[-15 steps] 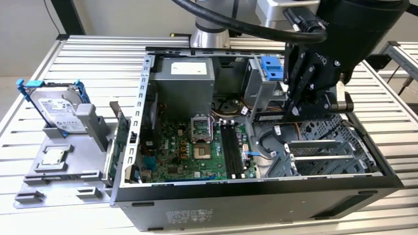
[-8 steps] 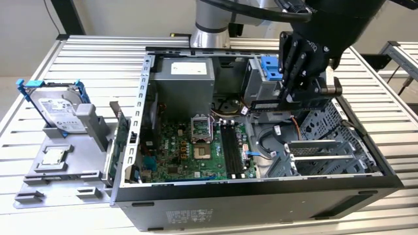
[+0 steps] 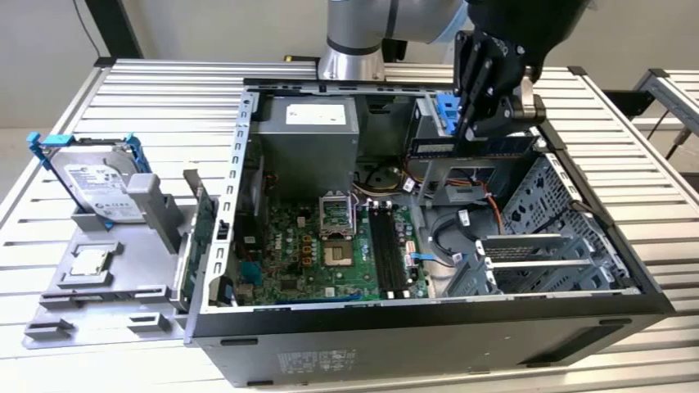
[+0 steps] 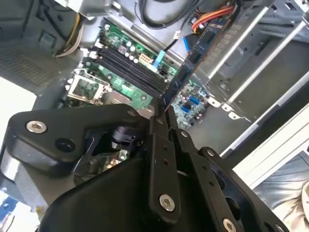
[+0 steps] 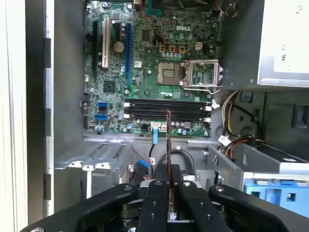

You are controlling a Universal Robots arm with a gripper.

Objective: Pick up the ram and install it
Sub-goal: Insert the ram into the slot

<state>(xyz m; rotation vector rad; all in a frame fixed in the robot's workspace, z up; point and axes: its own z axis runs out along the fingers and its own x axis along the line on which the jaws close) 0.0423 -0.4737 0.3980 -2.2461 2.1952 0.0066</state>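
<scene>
Black claw (image 3: pixel 482 133) is clamped on the ram (image 3: pixel 439 148), holding it aloft over the open case (image 3: pixel 437 309), clear of the motherboard (image 5: pixel 159 63) slots (image 5: pixel 164 110).

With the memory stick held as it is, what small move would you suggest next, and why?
Probably shift it toward the exterior view's left, over the black memory slots, before lowering. The black gripper is shut on the long dark blue-green circuit-board ram, which hangs above the grey metal drive bay, not over the slots.
</scene>
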